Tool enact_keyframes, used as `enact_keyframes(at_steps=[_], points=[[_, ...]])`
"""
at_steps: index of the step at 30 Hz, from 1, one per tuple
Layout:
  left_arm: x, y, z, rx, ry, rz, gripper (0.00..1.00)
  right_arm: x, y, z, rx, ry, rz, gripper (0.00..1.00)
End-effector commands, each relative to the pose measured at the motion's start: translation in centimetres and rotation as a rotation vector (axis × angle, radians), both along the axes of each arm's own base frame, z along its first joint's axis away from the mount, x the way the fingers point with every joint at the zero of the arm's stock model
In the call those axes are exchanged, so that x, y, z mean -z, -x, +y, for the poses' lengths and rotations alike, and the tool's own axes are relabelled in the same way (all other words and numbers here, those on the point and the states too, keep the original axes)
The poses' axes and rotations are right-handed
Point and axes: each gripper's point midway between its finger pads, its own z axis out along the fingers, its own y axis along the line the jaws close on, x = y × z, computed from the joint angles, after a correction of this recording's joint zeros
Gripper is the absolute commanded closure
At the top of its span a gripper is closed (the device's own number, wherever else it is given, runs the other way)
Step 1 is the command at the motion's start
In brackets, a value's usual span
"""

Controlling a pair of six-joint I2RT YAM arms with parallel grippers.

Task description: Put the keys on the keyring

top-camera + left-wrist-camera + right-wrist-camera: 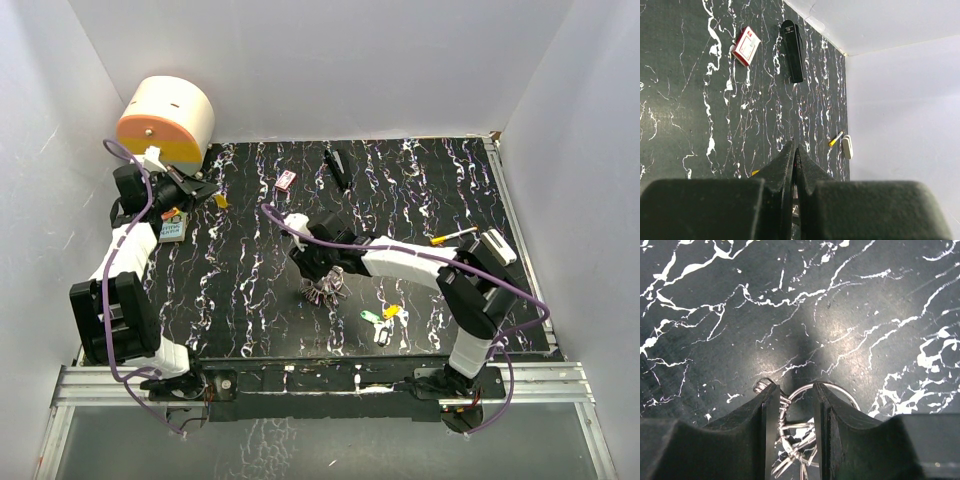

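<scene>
The keyring (326,291), a thin silver wire ring with a bunch of small grey keys, lies on the black marbled table (250,290) at the centre. My right gripper (321,277) is low over it. In the right wrist view the jaws (795,387) stand apart, with the ring's twisted wire and the grey keys (796,450) between them, and the ring (840,388) runs past the right finger. The green key (370,318), yellow-orange key (391,311) and white key (382,335) lie together to the right, nearer the front edge. My left gripper (209,193) (795,149) is shut at the far left.
A small red-and-white box (286,180) (745,46) and a black stick (337,167) (792,51) lie at the back. A yellow-tipped pen (452,237) lies right. A small yellow bit (221,201) lies by my left gripper. A cream-and-orange drum (166,120) stands back left.
</scene>
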Motion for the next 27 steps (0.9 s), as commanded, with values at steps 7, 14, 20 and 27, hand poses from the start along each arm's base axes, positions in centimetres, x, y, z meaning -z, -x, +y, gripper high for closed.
enact_keyframes(at_steps=[7,14,20,27], points=[[-1.9,0.9,0.6,-0.017,-0.028,-0.066,1.00,1.1,1.4,3.0,-0.158,-0.062,0.012,0.62],[-1.8,0.8,0.8,-0.024,-0.024,-0.064,1.00,1.6,1.8,2.7,-0.160,-0.050,0.019,0.61],[-1.6,0.9,0.9,-0.026,-0.023,-0.060,1.00,2.3,2.2,2.4,-0.162,-0.039,0.032,0.62],[-1.6,0.8,1.0,-0.031,-0.016,-0.058,1.00,3.3,2.2,2.3,-0.136,-0.027,0.049,0.62]])
